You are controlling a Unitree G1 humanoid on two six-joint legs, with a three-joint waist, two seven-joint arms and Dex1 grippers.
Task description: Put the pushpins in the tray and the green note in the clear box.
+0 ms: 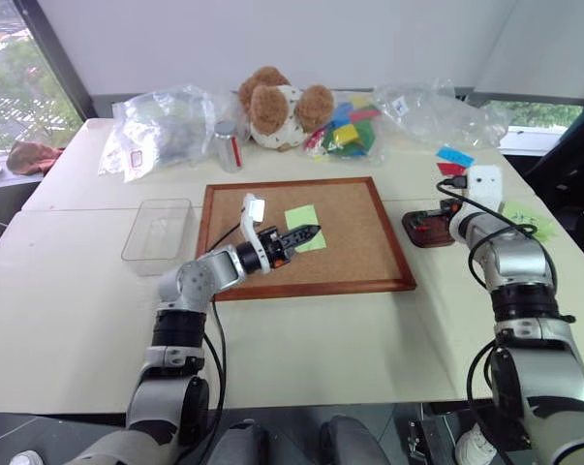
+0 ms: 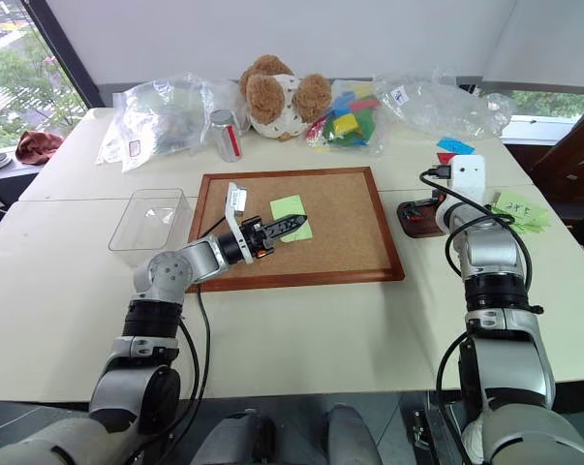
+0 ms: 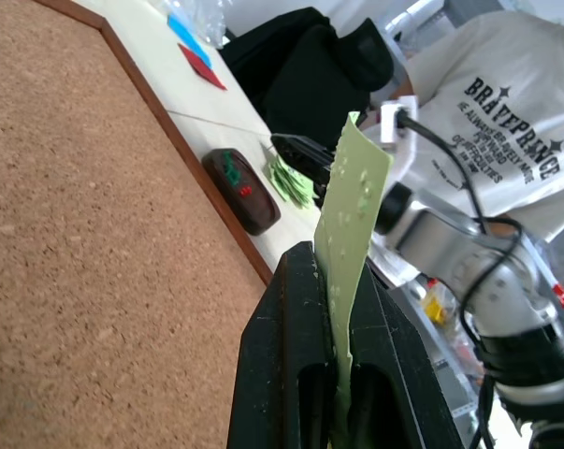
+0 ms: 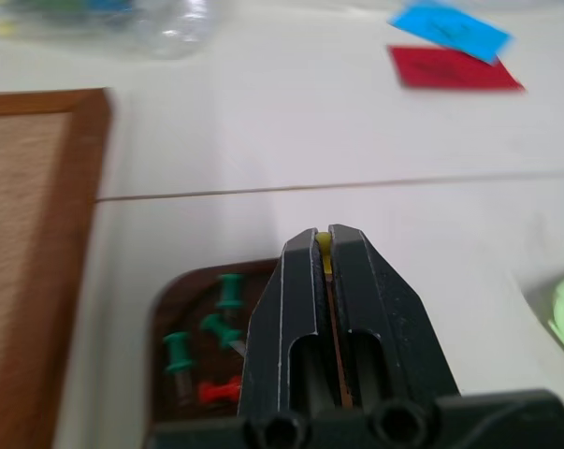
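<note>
The green note (image 3: pixel 353 210) stands pinched between the fingers of my left gripper (image 3: pixel 329 254), which is shut on it above the corkboard (image 1: pixel 359 247). From the head, that gripper (image 1: pixel 311 232) sits over the board's middle. The clear box (image 1: pixel 158 230) lies just left of the corkboard. My right gripper (image 4: pixel 324 241) hovers over the dark brown tray (image 4: pixel 174 290), shut on a yellow pushpin (image 4: pixel 324 249) whose tip peeks out between the fingers. Green pushpins (image 4: pixel 227 292) and a red pushpin (image 4: pixel 221 388) lie in the tray (image 1: pixel 425 231).
A plush bear (image 1: pixel 277 105), plastic bags (image 1: pixel 161 126), a small bottle (image 1: pixel 229 145) and coloured blocks line the far edge. Blue and red slips (image 1: pixel 454 160) and pale green notes (image 1: pixel 529 218) lie at the right. A person in a white T-shirt (image 3: pixel 506 103) stands beyond the table.
</note>
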